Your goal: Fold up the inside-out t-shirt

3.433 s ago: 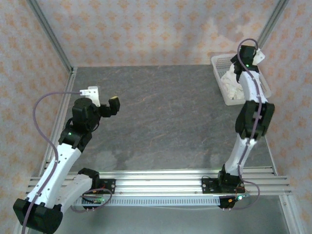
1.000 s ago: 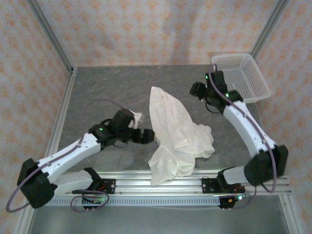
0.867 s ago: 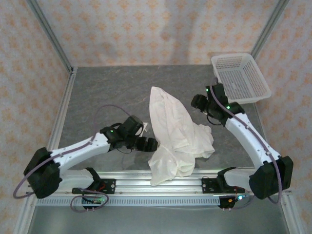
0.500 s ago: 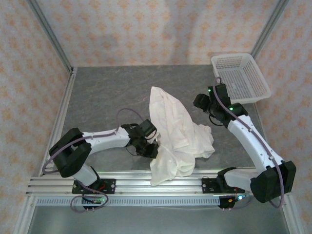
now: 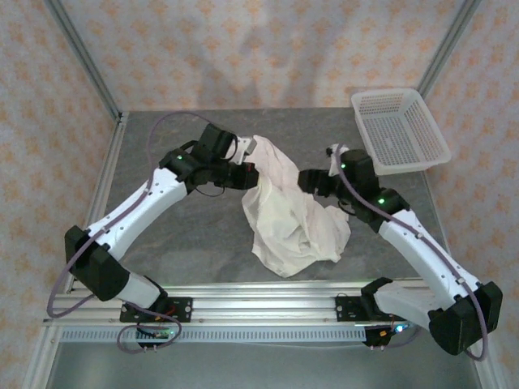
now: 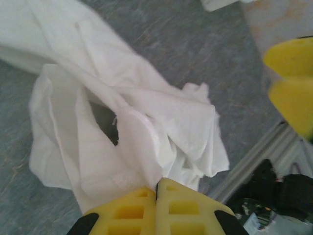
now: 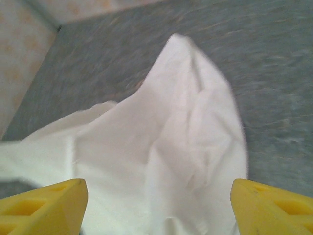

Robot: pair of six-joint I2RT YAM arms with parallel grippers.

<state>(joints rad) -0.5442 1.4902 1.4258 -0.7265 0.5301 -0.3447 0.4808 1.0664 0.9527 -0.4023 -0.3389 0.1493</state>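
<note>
The inside-out t-shirt [image 5: 296,223] is a crumpled white heap at the middle of the grey table [image 5: 178,235]. My left gripper [image 5: 247,174] is at the shirt's upper left edge, shut on a pinch of fabric. In the left wrist view the yellow fingers [image 6: 137,210] meet with cloth of the t-shirt [image 6: 146,107] squeezed between them. My right gripper [image 5: 310,182] stands open at the shirt's upper right. In the right wrist view its fingers [image 7: 44,205] are spread wide with the t-shirt [image 7: 171,137] lying between and ahead of them, not gripped.
A white mesh basket [image 5: 401,130] sits at the far right corner of the table. The aluminium rail [image 5: 268,296] runs along the near edge just below the shirt's lowest fold. Wallpapered walls close the back and sides.
My left gripper shut on the shirt's edge and pulled it up toward the far side, dragging the cloth off the front rail. My right gripper narrowed a little and moved left to the shirt.
</note>
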